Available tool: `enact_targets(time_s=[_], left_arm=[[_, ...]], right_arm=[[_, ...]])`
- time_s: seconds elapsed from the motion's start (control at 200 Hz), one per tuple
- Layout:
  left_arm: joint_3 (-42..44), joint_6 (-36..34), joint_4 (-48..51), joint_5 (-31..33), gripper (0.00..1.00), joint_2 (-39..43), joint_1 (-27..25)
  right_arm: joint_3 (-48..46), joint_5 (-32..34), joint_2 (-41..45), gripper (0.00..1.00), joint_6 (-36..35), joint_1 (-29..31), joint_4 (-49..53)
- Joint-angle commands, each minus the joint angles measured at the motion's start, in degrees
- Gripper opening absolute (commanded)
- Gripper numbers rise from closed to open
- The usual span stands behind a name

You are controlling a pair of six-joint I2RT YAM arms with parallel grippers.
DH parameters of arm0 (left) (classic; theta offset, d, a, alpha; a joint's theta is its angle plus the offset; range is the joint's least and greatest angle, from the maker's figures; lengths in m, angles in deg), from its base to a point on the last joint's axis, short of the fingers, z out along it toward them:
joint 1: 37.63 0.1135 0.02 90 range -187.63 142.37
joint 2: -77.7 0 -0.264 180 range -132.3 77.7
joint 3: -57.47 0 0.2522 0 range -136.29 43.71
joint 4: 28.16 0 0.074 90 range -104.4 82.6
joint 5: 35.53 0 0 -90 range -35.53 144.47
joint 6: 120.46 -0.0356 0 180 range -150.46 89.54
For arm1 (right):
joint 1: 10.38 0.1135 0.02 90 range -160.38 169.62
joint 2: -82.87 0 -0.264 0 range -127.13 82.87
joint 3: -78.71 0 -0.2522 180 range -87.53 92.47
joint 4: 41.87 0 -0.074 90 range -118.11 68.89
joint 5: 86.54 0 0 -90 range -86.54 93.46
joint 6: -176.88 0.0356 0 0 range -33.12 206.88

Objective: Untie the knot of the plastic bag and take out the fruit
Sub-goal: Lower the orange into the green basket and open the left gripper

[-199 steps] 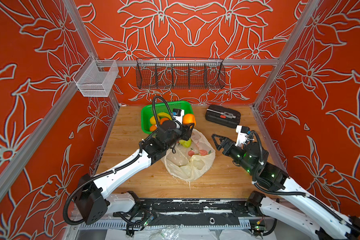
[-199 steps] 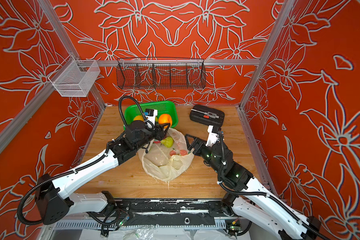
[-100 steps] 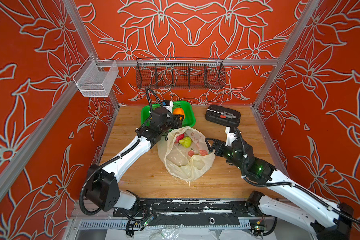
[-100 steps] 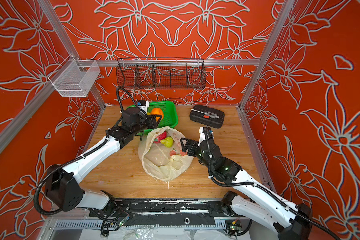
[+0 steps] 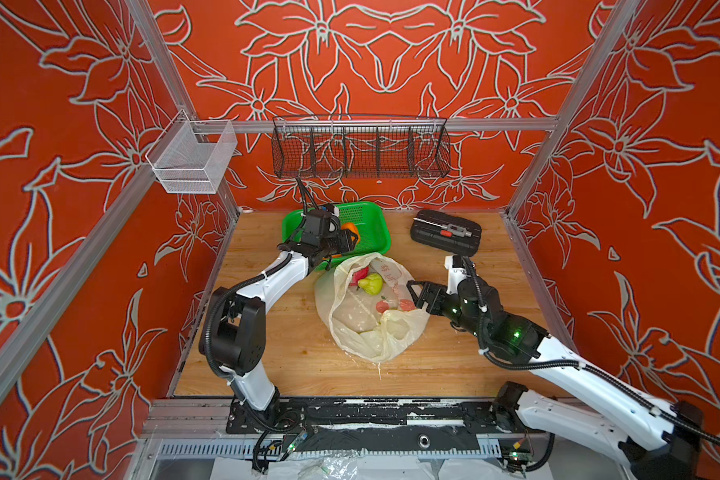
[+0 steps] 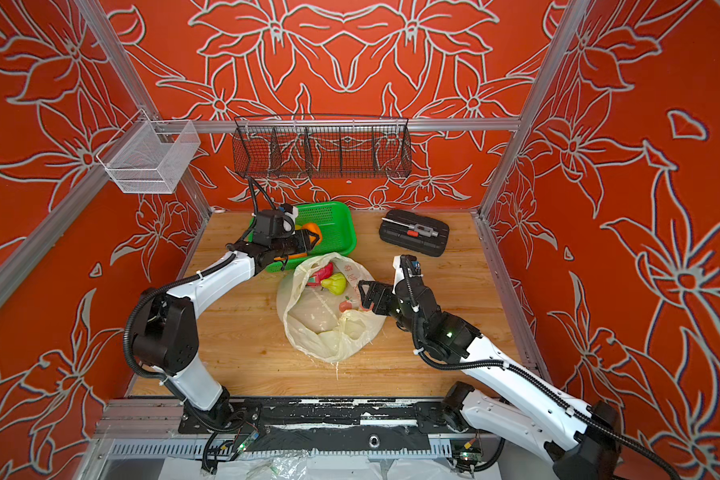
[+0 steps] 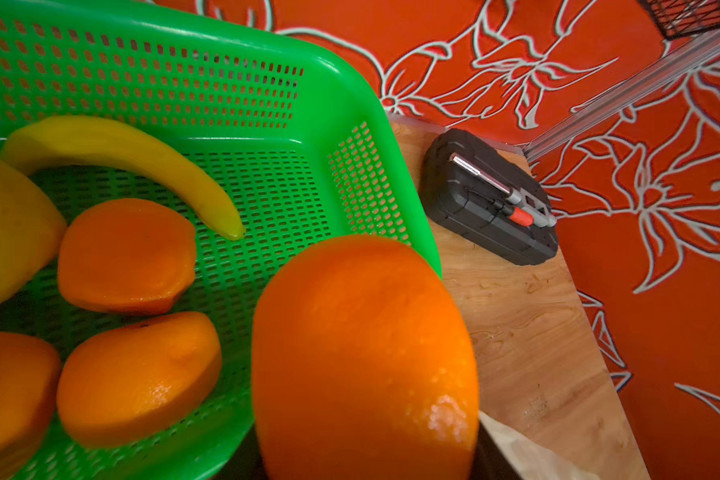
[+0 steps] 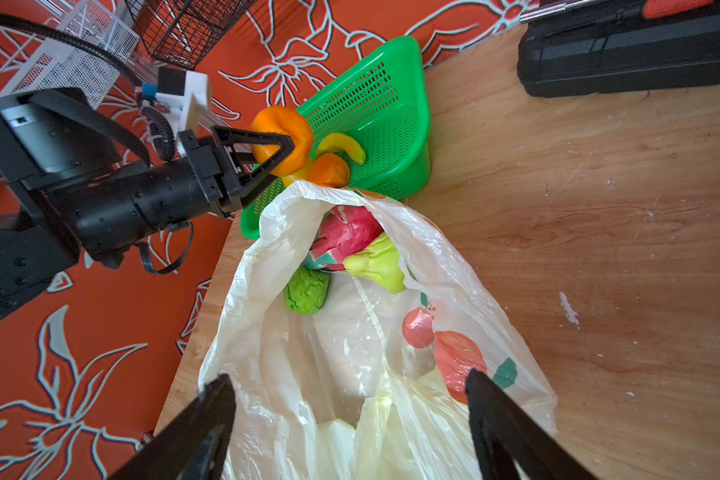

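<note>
The plastic bag [image 5: 366, 328] [image 6: 329, 328] lies mid-table with its mouth gaping open; the knot is not in view. Inside it sit fruit: a pink dragon fruit [image 8: 346, 232], a yellow-green fruit [image 8: 377, 266] and a bumpy green fruit [image 8: 306, 291]. My left gripper [image 5: 350, 237] [image 6: 310, 237] is shut on an orange [image 7: 362, 357] [image 8: 283, 137], held above the near side of the green basket [image 5: 375, 216] [image 7: 267, 83]. My right gripper [image 5: 414, 297] [image 8: 350, 382] stands open at the bag's right edge, with its jaws on either side of loose bag film.
The basket holds a banana [image 7: 121, 145], a lemon [image 7: 5, 232] and several oranges [image 7: 125, 253]. A black tool case [image 5: 445, 231] lies at the back right. A black wire rack [image 5: 360, 145] and a white mesh bin [image 5: 192, 162] hang on the walls.
My left gripper has carried the orange from over the bag's far rim back and left to above the basket. My right gripper has moved left and down to the bag's edge.
</note>
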Motion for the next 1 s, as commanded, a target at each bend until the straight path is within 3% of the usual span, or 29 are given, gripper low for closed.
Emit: enact_targets(time_s=[0.0,0.365,0.621,0.996], left_arm=[[-2.12,0.05,-1.48,-1.26,0.46,-2.85,1.3],[-11.28,-2.11,2.51,-2.16,0.46,-14.99,3.59],[-16.45,-1.81,5.55,-6.62,0.51,-21.08,3.9],[-17.47,-2.16,6.86,-6.28,0.63,-20.44,3.92]], right_arm=[[1.33,-0.68,0.21,0.88,0.1,0.28,1.02],[1.34,-1.05,1.09,0.88,0.48,0.33,2.37],[1.3,-0.53,1.98,0.88,0.38,0.28,3.05],[1.27,-0.35,2.62,0.88,0.43,0.33,3.7]])
